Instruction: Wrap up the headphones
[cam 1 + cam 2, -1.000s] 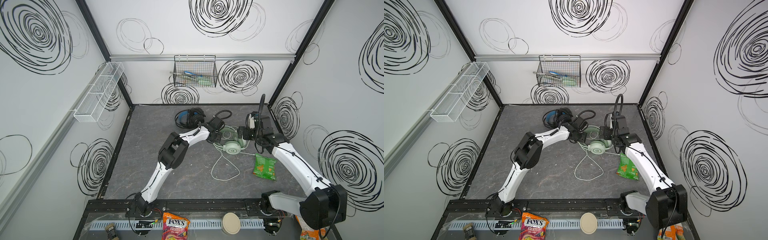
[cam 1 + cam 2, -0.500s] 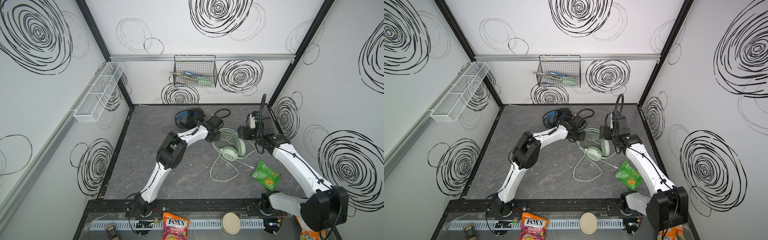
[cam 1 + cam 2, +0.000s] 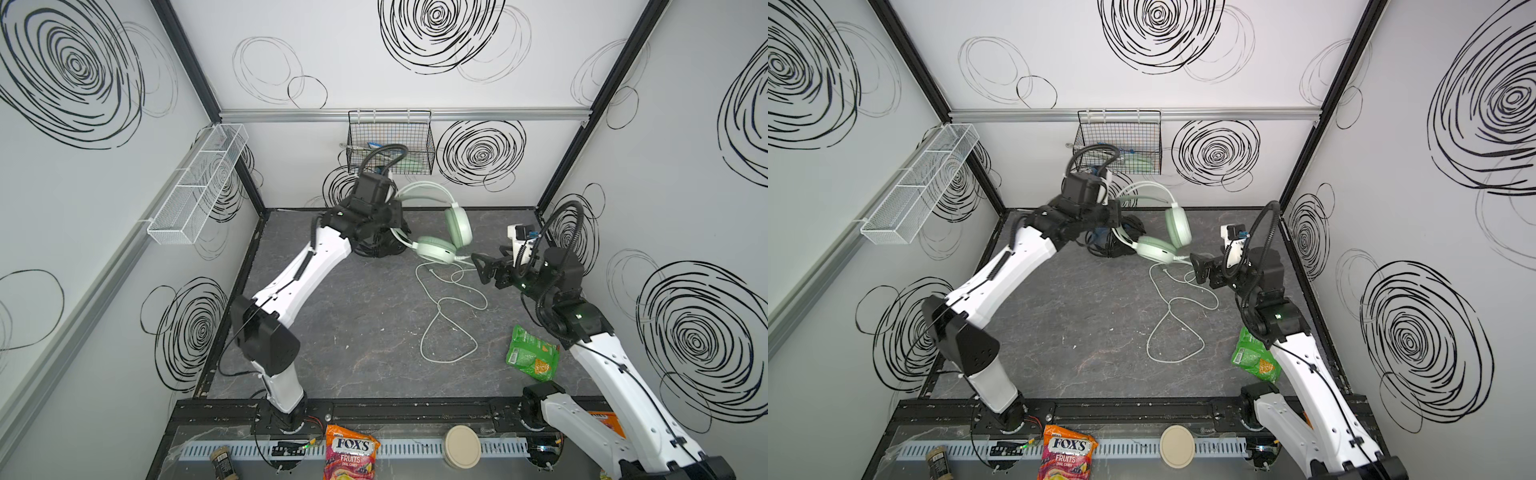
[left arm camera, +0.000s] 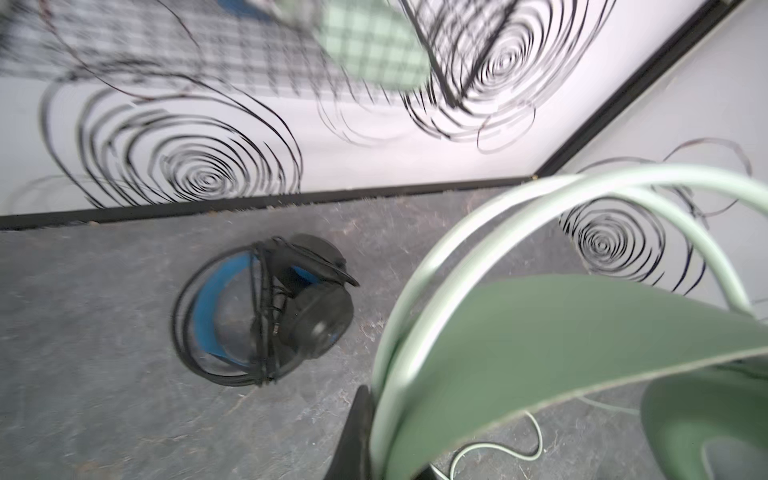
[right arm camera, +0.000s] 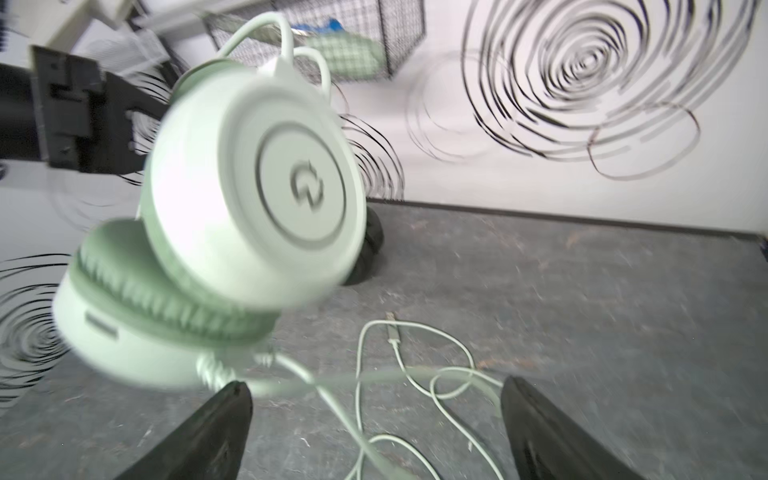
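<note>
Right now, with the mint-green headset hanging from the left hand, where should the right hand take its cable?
Probably the raised stretch of cable just below the lower earcup, approached level from the right. It runs between the fingers of the open right hand, off the table; the rest lies flat in loose loops.

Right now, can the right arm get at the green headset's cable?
Probably yes. The right gripper is open, and the cable trails right in front of its spread jaws, just below the green headset that the left gripper holds up by the band. Nothing else looks to be in between.
</note>
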Tool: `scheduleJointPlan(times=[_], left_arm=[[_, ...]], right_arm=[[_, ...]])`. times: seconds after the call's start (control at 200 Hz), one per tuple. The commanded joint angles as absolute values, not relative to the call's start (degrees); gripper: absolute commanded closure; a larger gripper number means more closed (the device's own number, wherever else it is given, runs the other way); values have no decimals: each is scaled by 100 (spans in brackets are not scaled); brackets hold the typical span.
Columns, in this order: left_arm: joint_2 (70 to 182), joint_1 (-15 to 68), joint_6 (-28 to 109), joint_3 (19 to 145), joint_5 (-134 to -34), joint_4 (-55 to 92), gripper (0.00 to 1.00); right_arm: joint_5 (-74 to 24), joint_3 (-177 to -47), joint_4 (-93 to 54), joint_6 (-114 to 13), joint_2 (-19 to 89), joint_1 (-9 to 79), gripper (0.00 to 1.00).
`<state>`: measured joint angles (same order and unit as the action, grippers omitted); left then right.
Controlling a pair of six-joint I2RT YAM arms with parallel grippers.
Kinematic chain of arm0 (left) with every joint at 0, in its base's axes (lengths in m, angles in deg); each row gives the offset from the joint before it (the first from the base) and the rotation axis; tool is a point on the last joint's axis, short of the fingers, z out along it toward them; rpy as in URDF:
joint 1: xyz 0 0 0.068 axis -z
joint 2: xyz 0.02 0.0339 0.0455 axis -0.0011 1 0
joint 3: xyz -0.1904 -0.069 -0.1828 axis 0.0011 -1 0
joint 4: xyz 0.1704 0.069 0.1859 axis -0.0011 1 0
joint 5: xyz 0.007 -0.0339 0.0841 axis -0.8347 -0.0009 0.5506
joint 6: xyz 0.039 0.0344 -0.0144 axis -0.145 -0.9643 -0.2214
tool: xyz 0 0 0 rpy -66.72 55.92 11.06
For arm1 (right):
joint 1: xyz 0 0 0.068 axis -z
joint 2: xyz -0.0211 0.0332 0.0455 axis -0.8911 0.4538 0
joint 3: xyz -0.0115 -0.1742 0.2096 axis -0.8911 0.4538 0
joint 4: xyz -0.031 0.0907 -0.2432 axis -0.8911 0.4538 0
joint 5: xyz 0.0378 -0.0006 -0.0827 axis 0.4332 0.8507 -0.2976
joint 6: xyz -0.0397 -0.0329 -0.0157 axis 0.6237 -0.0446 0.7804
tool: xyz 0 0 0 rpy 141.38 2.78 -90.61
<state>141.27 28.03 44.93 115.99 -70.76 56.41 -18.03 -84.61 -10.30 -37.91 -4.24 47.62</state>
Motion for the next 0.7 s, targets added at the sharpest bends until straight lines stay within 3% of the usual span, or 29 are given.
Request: scheduleJointPlan(times=[0.0, 0.42, 0.695], left_arm=[[13738, 2515, 4312, 11509, -7108, 5829, 100], [12350, 1910, 3945, 10782, -6862, 6201, 100], [11986, 1894, 3701, 10608, -7075, 6066, 100]], right_arm=[[-553, -8668, -1502, -3321, -207, 4725, 3], [-527, -9137, -858, -2170, 131, 4066, 3], [-1174, -8884, -794, -1768, 224, 3378, 3]])
